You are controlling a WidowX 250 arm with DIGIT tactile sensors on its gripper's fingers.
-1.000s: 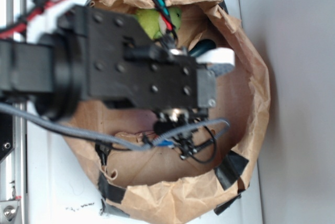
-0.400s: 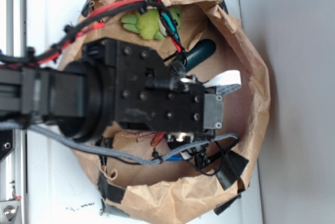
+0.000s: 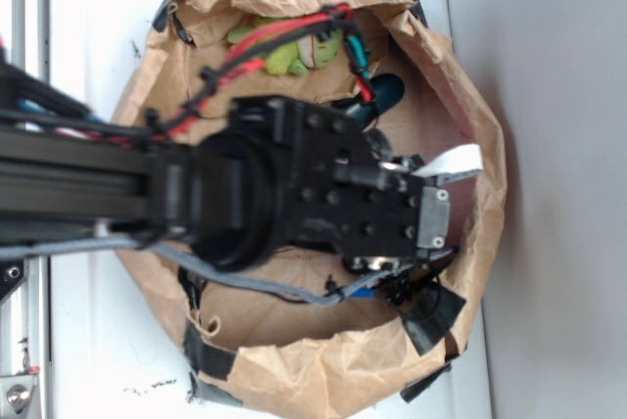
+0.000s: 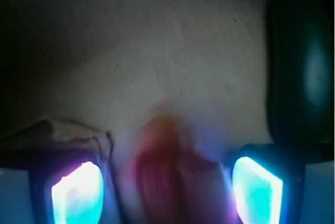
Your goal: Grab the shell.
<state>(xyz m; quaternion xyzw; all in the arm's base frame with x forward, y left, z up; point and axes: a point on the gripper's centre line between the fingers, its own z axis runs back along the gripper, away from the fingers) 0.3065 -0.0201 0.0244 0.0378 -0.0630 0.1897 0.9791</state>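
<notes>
In the wrist view the shell (image 4: 167, 171) is a blurred reddish-orange ribbed shape on the pale paper floor. It lies between my two glowing fingertips (image 4: 78, 192), with a gap on each side. My gripper (image 4: 167, 195) is open around it and does not touch it. In the exterior view my gripper (image 3: 441, 218) is low inside the brown paper bag (image 3: 485, 155), near its right wall. One white finger (image 3: 451, 160) shows there. The black arm hides the shell in that view.
A dark green smooth oblong (image 3: 387, 91) lies just beyond my gripper and shows at the upper right of the wrist view (image 4: 303, 72). A green plush toy (image 3: 284, 52) sits at the bag's far wall. Black tape (image 3: 431, 316) patches the bag's rim. Red and grey cables cross the bag.
My arm has moved right and toward the bag's near side, uncovering the green toy and more of the dark green oblong. The white finger has shifted right.
</notes>
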